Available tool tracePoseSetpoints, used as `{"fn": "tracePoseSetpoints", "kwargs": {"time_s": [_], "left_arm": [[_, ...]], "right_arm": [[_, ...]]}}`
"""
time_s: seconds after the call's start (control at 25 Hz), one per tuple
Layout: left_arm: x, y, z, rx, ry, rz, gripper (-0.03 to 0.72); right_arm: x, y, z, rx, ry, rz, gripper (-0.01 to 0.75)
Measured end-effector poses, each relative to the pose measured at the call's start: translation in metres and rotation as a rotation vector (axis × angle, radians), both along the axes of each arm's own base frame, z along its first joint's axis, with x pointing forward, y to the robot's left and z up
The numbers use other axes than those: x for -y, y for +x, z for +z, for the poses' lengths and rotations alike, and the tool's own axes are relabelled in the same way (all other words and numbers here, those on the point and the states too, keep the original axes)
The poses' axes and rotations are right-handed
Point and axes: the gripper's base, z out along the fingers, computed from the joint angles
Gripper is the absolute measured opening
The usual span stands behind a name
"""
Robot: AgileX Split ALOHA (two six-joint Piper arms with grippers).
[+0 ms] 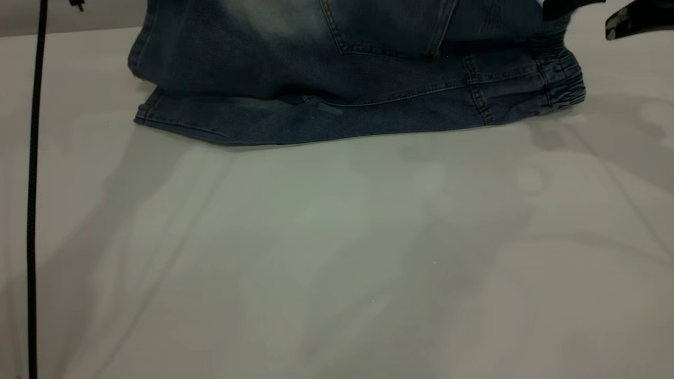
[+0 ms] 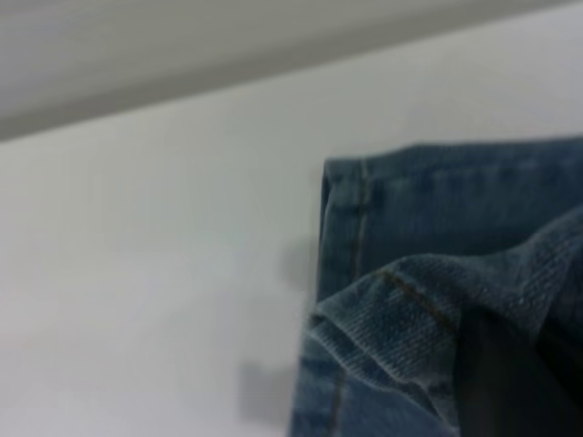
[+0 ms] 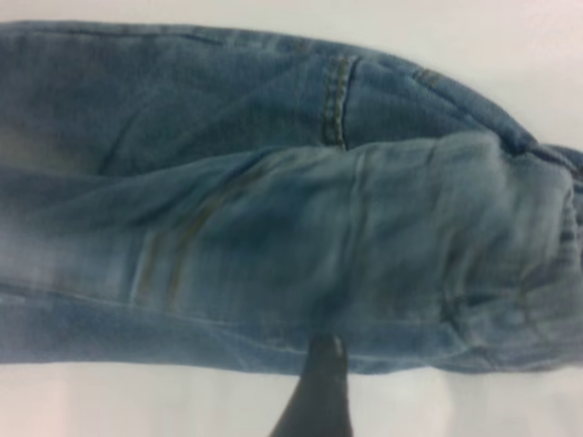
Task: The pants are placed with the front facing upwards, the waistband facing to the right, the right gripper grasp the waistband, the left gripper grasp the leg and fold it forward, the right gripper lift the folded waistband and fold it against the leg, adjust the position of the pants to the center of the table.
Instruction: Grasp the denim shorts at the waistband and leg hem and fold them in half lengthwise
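Pants (image 1: 326, 79) lie at the far side of the table (image 1: 337, 252), folded lengthwise: one leg lies over the other, a patch back pocket showing on the upper layer. The lower layer's edge sticks out along the near side. Waistband (image 1: 563, 79) at the exterior view's right end, leg hems at its left end. Denim bunched slightly at the waistband; the upper layer is lifted off the table toward the hem end.

Right gripper (image 1: 579, 13): only dark parts show at the exterior view's top right corner, just above and beside the waistband. One dark piece sits over the ruched band, a second wedge-shaped piece stands off further right, clear of the cloth. Right wrist view shows one dark fingertip (image 3: 321, 382) at the pants' edge, where denim meets table; the other finger is not visible. The jaws are wide open, not closed on cloth.

Left gripper: not visible in the exterior view. In the left wrist view a dark blurred shape (image 2: 496, 382) sits close to the camera with a raised fold of hem draped against it; the hem corner with its tan stitching lies just ahead of it on the table. Cannot tell whether it is pinching the fold.

Surroundings: a thin black cable (image 1: 34, 189) hangs down at the exterior view's far left, well apart from the pants. Table is pale, smooth, with soft shadows across it. A grey band of wall shows beyond the far table edge.
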Motion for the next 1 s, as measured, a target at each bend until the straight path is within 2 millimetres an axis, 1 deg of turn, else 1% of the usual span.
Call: {"fn": "tracePoseSetpoints", "kwargs": {"time_s": [0.12,0.2,0.48,0.6,0.68,0.72,0.84,0.92,1.0], "left_arm": [[0.000,0.002,-0.012,-0.031,0.014,-0.003,0.036],[0.000,0.002,-0.017,-0.037,0.015,-0.004,0.036],[0.001,0.005,-0.016,-0.009,0.025,-0.022,0.038],[0.000,0.004,-0.017,-0.020,0.037,-0.022,0.064],[-0.001,0.003,-0.017,-0.034,0.043,-0.017,0.109],[-0.001,0.002,-0.018,-0.042,0.046,-0.015,0.145],[-0.002,0.000,-0.019,-0.067,0.055,-0.007,0.283],[-0.003,-0.001,-0.020,-0.088,0.062,0.001,0.391],[-0.004,-0.003,-0.021,-0.110,0.070,0.008,0.470]], "right_arm": [[0.000,0.002,0.009,0.029,-0.002,0.001,0.601],[0.000,0.003,0.015,0.045,0.000,0.001,0.596],[0.000,0.002,0.017,0.051,0.000,0.004,0.594],[0.000,0.003,0.017,0.052,-0.001,0.003,0.594],[0.000,0.003,0.017,0.052,-0.001,0.003,0.594],[0.000,0.003,0.017,0.052,-0.002,0.004,0.594],[0.000,0.003,0.017,0.052,-0.002,0.003,0.594],[0.000,0.003,0.017,0.053,-0.004,0.001,0.594],[0.001,0.003,0.017,0.055,-0.009,-0.003,0.594]]}}
